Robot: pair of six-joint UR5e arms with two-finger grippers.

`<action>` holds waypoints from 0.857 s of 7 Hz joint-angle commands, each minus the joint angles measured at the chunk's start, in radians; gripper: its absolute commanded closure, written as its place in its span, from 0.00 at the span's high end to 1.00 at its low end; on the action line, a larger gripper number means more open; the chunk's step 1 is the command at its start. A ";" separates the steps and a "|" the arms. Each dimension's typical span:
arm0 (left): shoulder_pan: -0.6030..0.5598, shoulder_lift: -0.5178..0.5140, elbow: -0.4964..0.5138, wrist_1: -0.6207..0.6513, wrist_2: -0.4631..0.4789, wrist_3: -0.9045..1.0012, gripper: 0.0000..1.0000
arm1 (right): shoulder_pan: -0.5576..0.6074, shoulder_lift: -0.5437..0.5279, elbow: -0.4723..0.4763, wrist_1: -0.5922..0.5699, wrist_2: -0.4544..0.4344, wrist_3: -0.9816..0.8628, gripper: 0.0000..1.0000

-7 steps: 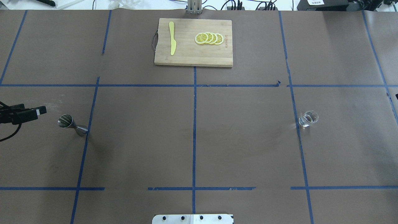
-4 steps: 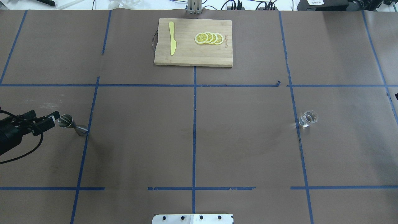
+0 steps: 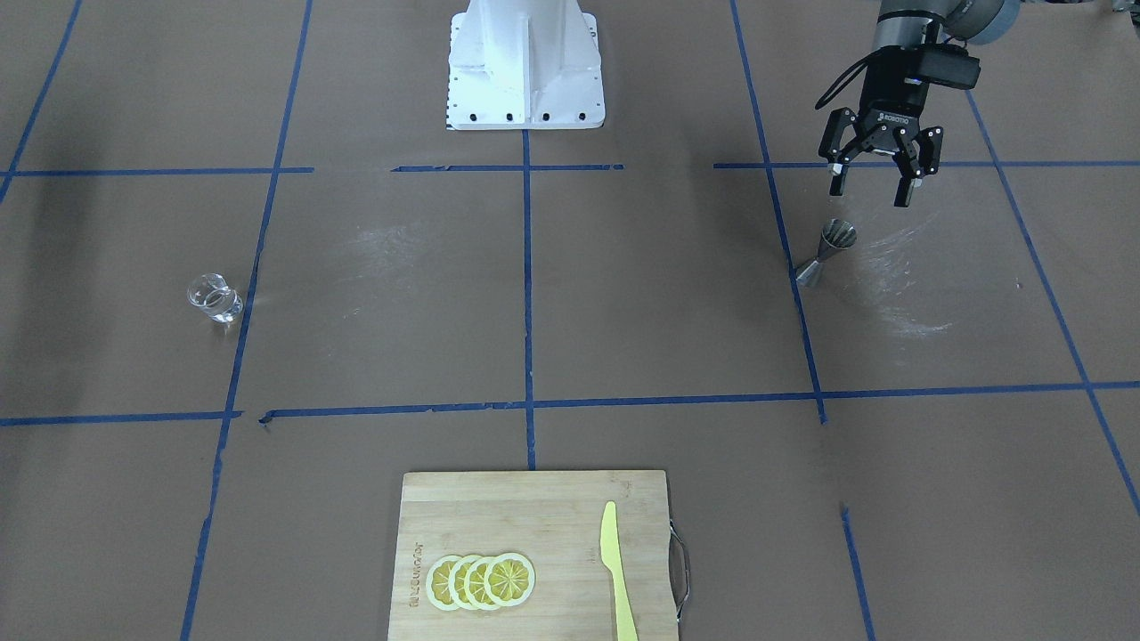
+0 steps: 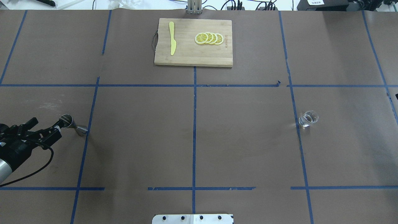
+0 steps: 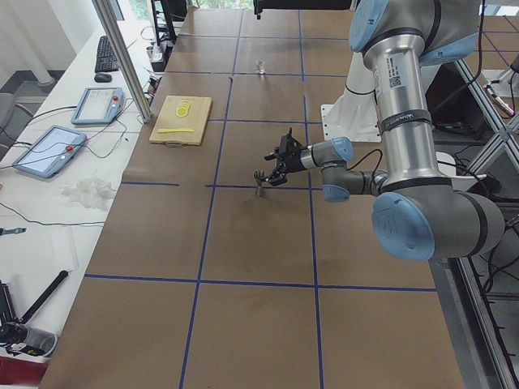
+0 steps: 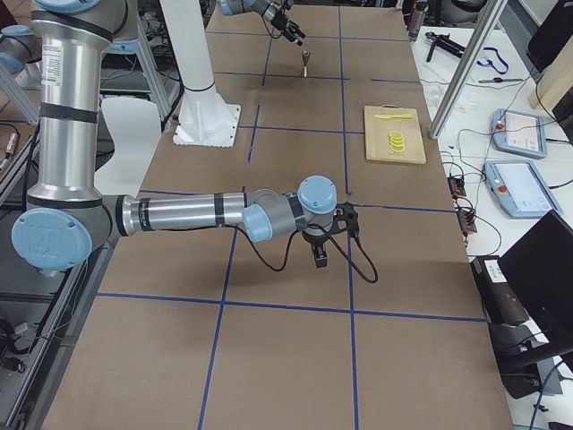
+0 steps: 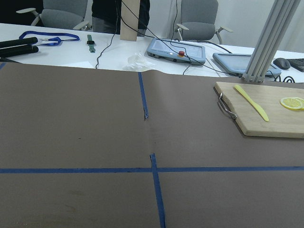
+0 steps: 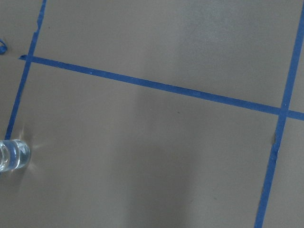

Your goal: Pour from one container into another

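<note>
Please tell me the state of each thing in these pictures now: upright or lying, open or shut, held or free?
jigger: standing upright, free.
glass: standing upright, free.
left gripper: open, near the jigger, holding nothing.
right gripper: open, holding nothing.
knife: lying flat on the cutting board.
lemon slices: overlapping row on the cutting board.

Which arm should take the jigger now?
Left. The left hand, open, hangs just beside the jigger, while the right hand is far off, on the side where the glass stands.
</note>
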 commanded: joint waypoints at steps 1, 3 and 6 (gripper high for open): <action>0.053 -0.001 0.034 0.001 0.054 -0.004 0.99 | 0.000 0.000 0.000 0.000 0.000 0.000 1.00; 0.100 -0.014 0.070 0.001 0.092 -0.032 0.99 | 0.000 0.000 0.000 0.000 0.003 0.000 1.00; 0.111 -0.106 0.182 0.001 0.159 -0.032 0.99 | 0.000 -0.002 -0.002 0.000 0.003 0.000 1.00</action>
